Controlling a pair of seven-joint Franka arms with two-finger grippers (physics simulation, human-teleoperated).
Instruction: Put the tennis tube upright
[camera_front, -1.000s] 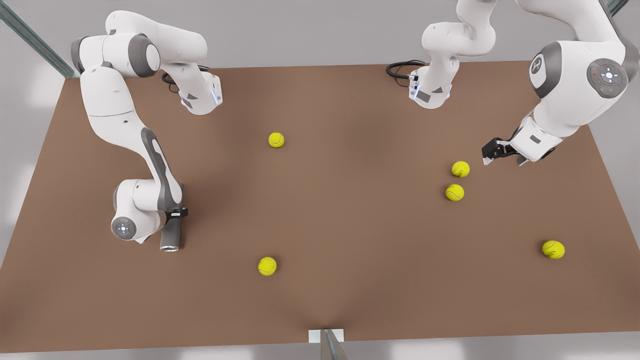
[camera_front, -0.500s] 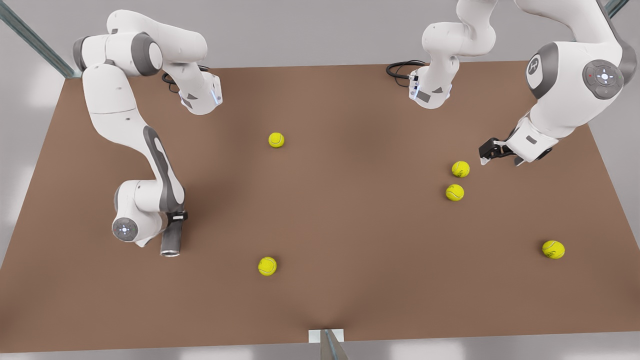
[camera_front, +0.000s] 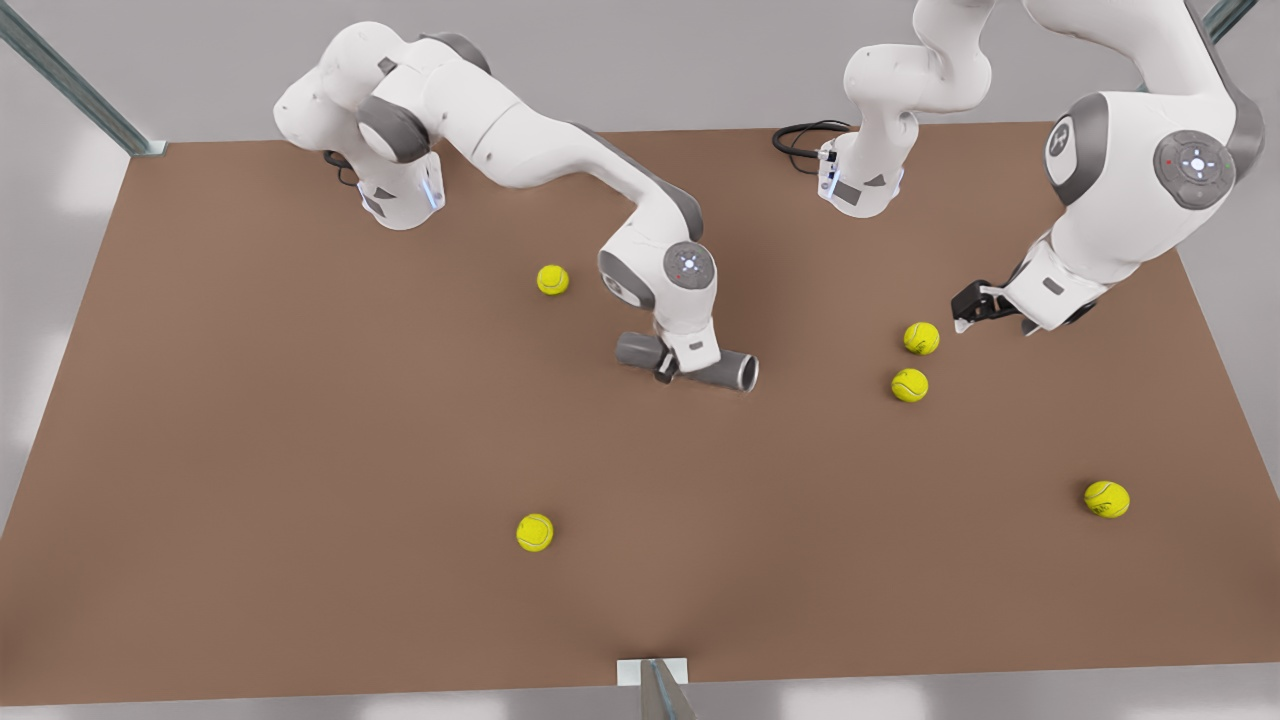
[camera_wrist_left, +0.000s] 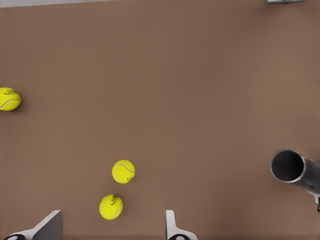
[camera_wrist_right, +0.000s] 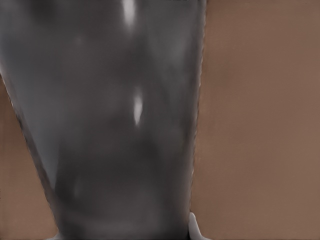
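Note:
The tennis tube (camera_front: 722, 370) is a dark grey cylinder held on its side near the table's middle, its silvery open rim toward the front view's right. My right gripper (camera_front: 668, 368) is shut on its middle from above. In the right wrist view the tube's grey wall (camera_wrist_right: 115, 120) is pressed close between the fingers (camera_wrist_right: 195, 229). My left gripper (camera_front: 965, 308) hangs open at the front view's right, just above two tennis balls. The left wrist view shows its spread fingertips (camera_wrist_left: 172, 227) and, farther off, the tube's open mouth (camera_wrist_left: 290, 166).
Several yellow tennis balls lie on the brown table (camera_front: 300, 450): a pair (camera_front: 921, 338) (camera_front: 909, 385) under the left gripper, one (camera_front: 552, 279) behind the tube, one (camera_front: 534, 532) near the front, one (camera_front: 1106, 498) at the far right. The arm bases (camera_front: 400, 195) (camera_front: 860, 180) stand at the back edge.
The right arm has swung the tube from the front view's near left to the table's middle, turning its rim toward the right. The left gripper has edged slightly leftward.

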